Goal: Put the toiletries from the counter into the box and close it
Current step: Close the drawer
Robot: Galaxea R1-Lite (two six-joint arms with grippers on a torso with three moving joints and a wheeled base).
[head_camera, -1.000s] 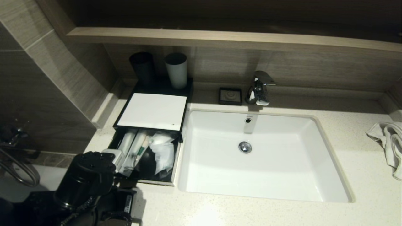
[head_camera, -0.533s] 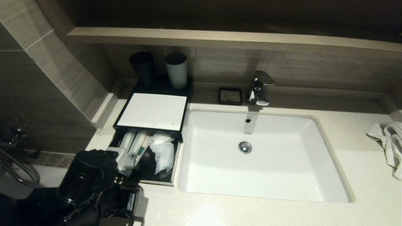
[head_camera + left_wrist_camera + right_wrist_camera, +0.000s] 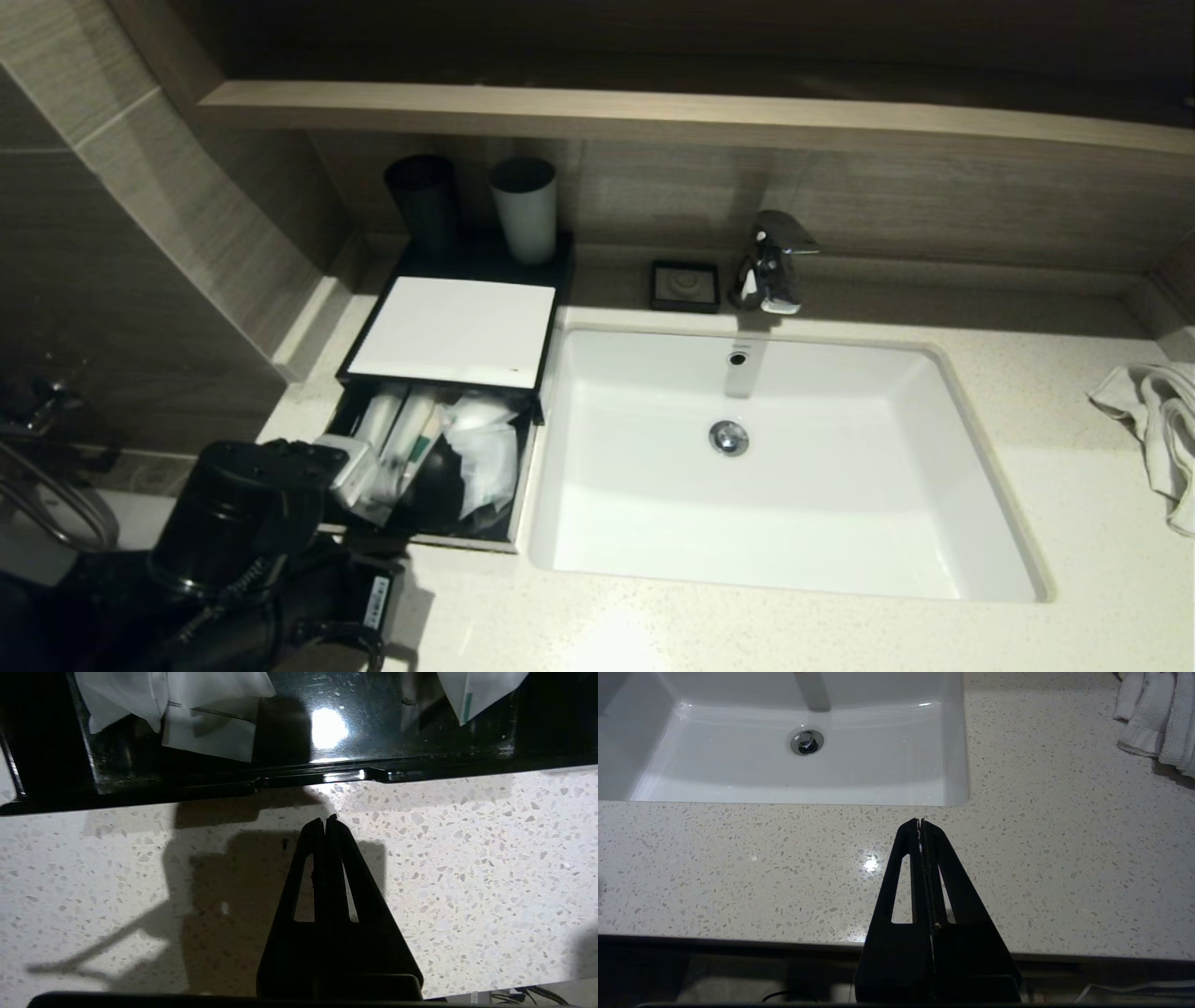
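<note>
The black box [image 3: 453, 331] with its white top panel sits left of the sink, its drawer [image 3: 425, 532] pulled out. Inside lie the toiletries: two long packets [image 3: 397, 439], one with a green label, and a squarish packet [image 3: 485, 453]. In the left wrist view, my left gripper [image 3: 325, 819] is shut and empty. It hovers over the speckled counter [image 3: 467, 858], a short way in front of the drawer's notched front edge [image 3: 317, 775]. My left arm [image 3: 233, 523] covers the drawer's near left corner. My right gripper [image 3: 920, 821] is shut and empty over the counter's front strip [image 3: 738, 868].
A dark cup [image 3: 425, 201] and a grey cup [image 3: 526, 210] stand behind the box. A small black dish [image 3: 685, 285] and the faucet [image 3: 773, 261] are behind the white sink [image 3: 980, 485]. A white towel [image 3: 1162, 429] lies at the far right.
My left arm has stayed in about the same place, beside the drawer. The drawer and the packets have not moved.
</note>
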